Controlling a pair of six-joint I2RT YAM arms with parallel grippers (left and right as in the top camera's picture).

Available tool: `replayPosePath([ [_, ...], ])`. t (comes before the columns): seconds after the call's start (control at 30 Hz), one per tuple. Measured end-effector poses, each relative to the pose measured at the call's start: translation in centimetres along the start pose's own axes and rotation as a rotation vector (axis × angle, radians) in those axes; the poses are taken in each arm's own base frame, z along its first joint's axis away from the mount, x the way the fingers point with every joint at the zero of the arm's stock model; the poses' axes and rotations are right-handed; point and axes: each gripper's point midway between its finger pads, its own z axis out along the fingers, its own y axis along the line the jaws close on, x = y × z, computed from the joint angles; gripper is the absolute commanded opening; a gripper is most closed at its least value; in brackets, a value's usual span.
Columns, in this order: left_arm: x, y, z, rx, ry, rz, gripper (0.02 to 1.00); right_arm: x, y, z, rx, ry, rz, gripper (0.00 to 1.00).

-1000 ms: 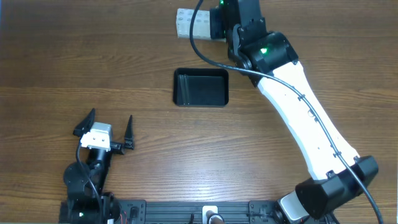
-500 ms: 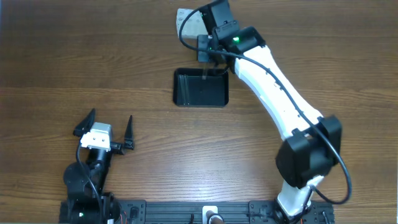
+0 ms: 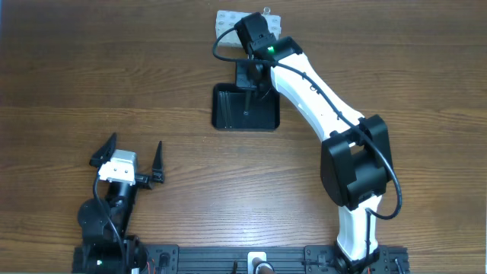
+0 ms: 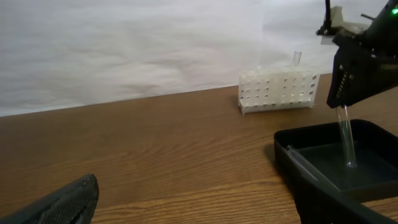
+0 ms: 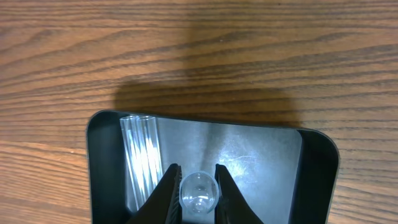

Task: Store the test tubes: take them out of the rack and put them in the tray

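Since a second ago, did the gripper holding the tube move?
Yes. The right gripper, holding the tube, went from the white rack down the picture to over the black tray.

The rack stands at the far edge of the surface, a little left of the middle. One tube stands upright in it near its right end. The tray lies just before the rack, nearer the arms. Several tubes lie flat in the tray, side by side along its left wall. The right hand is above the tray, right of those tubes, with a test tube upright between its fingers, lower end down inside the tray. The left hand, fingers spread, is at the near left of the surface, well apart from tray and rack.
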Motion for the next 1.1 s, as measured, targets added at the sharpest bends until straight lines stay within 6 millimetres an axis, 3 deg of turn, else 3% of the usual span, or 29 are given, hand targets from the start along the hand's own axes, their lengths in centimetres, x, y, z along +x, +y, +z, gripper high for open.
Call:
replayPosePath([
  [0.3, 0.0, 0.0, 0.0, 0.0, 0.0, 0.0, 1.0, 1.1, 0.5, 1.6, 0.014, 0.033, -0.019, 0.077],
  [0.77, 0.0, 0.0, 0.0, 0.0, 0.0, 0.0, 0.996, 1.2, 0.1, 2.2, 0.058, 0.027, -0.029, 0.097],
  [1.1, 0.0, 0.0, 0.0, 0.0, 0.0, 0.0, 1.0, 2.0, -0.4, 4.2, 0.076, 0.062, -0.029, 0.11],
])
